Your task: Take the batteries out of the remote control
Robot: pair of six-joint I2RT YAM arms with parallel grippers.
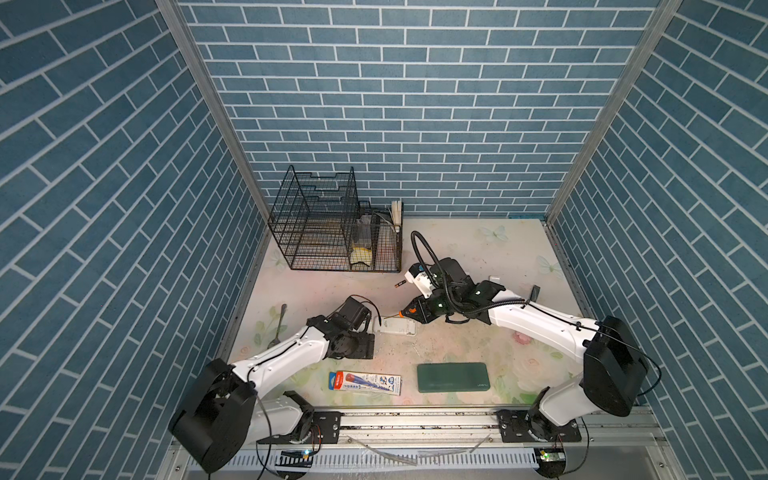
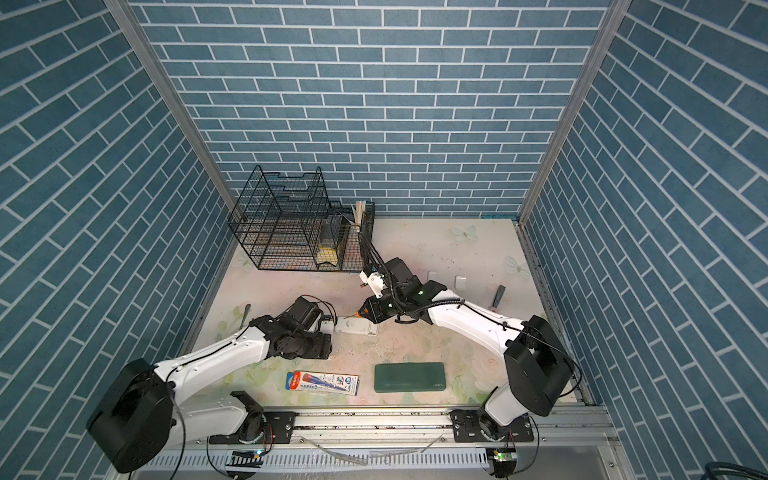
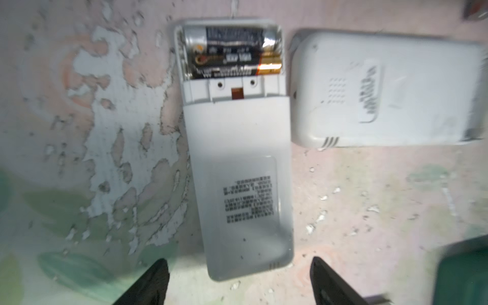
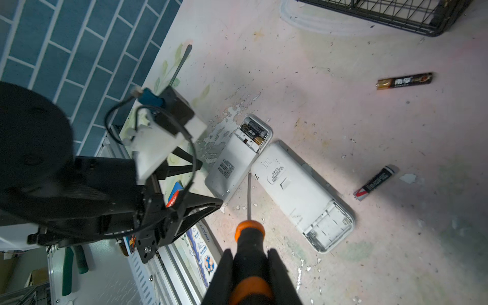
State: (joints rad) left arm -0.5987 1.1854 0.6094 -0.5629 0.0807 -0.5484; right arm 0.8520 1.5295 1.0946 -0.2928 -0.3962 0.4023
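Batteries (image 3: 232,54), two thin black cylinders with gold-yellow ends, sit side by side in the open bay at one end of the white plastic remote control (image 3: 237,169) lying face down on the worn floral table (image 1: 465,253). Touching that remote lies a second white remote (image 4: 303,195), its bay empty; two loose batteries (image 4: 405,81) (image 4: 376,182) rest well beyond it. The left gripper (image 3: 240,280) stands wide, straddling the remote's labelled end without touching it. The right gripper (image 4: 250,274) is clamped on the orange-and-black-handled screwdriver (image 4: 249,237), tip just beside the remote.

With nothing pinning the remote, prying could skid it, or flick a cell towards the black wire rack (image 1: 324,224). The neighbouring remote crowds the screwdriver's approach. A dark green case (image 1: 453,377) lies near the remote.
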